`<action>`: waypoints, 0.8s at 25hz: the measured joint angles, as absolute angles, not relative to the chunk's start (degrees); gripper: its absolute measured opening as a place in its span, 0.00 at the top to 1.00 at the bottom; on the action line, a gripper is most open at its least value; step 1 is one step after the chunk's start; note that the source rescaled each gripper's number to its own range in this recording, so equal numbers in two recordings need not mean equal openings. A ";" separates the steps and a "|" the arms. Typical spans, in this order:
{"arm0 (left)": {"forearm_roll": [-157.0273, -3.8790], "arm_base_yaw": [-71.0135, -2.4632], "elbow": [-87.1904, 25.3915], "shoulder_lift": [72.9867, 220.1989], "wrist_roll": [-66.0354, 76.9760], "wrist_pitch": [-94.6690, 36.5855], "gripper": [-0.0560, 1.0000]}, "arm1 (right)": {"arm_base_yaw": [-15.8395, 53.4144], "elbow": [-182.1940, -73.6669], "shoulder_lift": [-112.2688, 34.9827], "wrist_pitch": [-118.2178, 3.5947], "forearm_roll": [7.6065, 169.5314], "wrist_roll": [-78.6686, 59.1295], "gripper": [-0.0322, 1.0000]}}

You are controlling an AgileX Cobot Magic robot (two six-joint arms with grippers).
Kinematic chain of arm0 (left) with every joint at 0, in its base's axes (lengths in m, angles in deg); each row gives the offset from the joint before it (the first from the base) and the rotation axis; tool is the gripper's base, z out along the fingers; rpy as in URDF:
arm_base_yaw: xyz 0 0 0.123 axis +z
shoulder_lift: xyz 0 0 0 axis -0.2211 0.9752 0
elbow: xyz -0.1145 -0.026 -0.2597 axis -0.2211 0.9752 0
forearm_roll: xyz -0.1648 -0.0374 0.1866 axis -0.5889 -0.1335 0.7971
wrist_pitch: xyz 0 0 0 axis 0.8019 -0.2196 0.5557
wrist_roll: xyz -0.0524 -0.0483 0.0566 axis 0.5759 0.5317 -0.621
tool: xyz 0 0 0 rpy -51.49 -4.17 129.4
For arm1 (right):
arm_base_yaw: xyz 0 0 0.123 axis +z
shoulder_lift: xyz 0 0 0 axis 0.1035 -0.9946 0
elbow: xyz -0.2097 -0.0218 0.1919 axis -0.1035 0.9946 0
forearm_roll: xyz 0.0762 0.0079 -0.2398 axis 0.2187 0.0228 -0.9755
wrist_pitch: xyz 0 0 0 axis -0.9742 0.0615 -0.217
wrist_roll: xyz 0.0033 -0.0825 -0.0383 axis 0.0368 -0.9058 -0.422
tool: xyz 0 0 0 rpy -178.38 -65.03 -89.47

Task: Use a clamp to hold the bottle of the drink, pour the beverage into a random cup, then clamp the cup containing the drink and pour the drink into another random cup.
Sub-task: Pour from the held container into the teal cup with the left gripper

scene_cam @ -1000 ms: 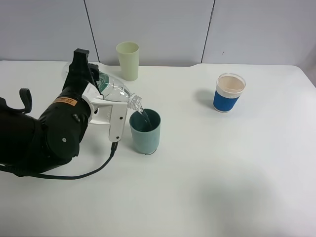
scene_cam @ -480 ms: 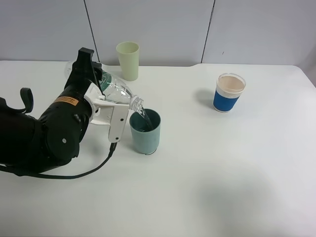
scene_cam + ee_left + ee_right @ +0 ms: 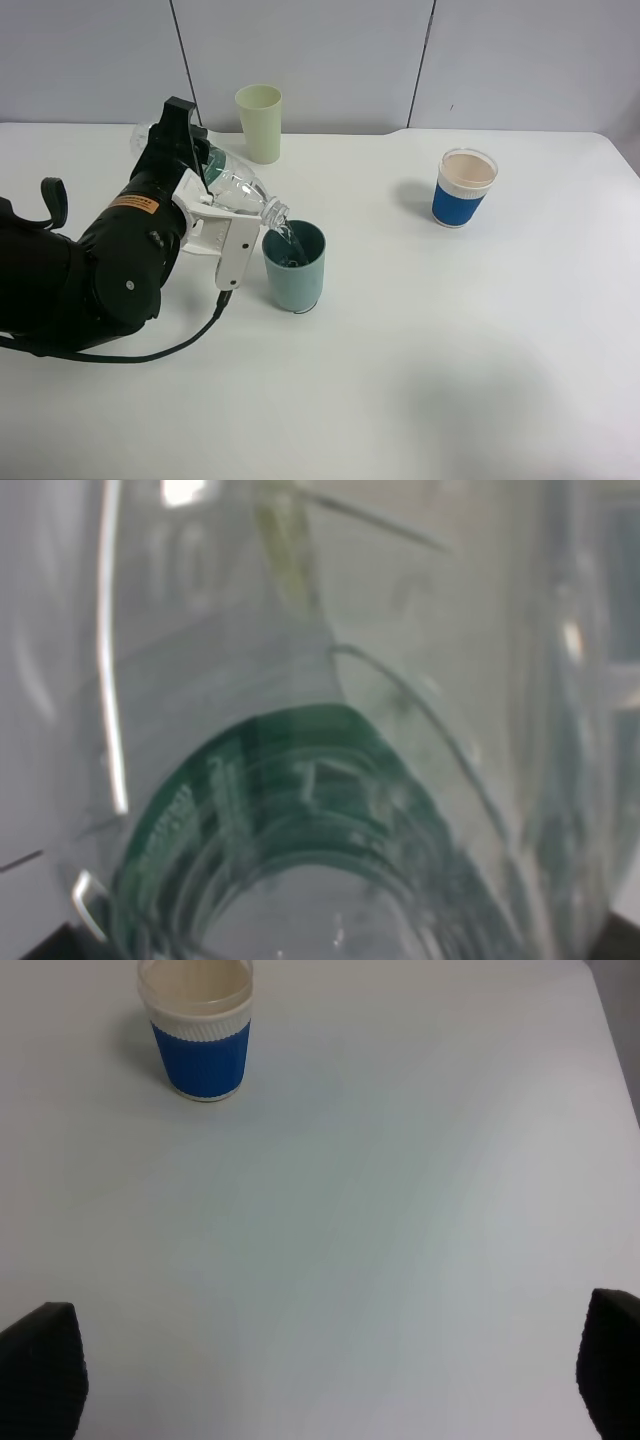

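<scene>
In the exterior high view my left gripper is shut on the bottle of the drink. The bottle is tipped over, its open mouth just above the rim of the teal cup. A thin stream of the clear beverage runs into that cup. The left wrist view is filled by the bottle and its green label. The white cup with the blue sleeve stands upright at the right, apart from both arms. My right gripper is open over bare table, with the blue-sleeved cup well ahead of it.
A pale yellow-green cup stands at the back, just behind the left gripper. A black cable trails on the white table below the left arm. A grey wall runs along the table's far edge.
The left gripper has turned slightly and tipped the bottle a little further. The stream keeps running into the teal cup.
</scene>
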State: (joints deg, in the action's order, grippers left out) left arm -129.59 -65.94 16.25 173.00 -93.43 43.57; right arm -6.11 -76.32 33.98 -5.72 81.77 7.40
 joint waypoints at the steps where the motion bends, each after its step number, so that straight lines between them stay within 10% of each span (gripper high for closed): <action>1: -129.55 -65.94 16.25 173.00 -93.53 43.57 0.85 | -6.11 -76.32 33.98 -5.72 81.77 7.40 0.00; 20: -130.35 -65.94 16.25 173.00 -93.47 43.71 0.85 | -6.11 -76.32 33.98 -5.72 81.77 7.40 0.00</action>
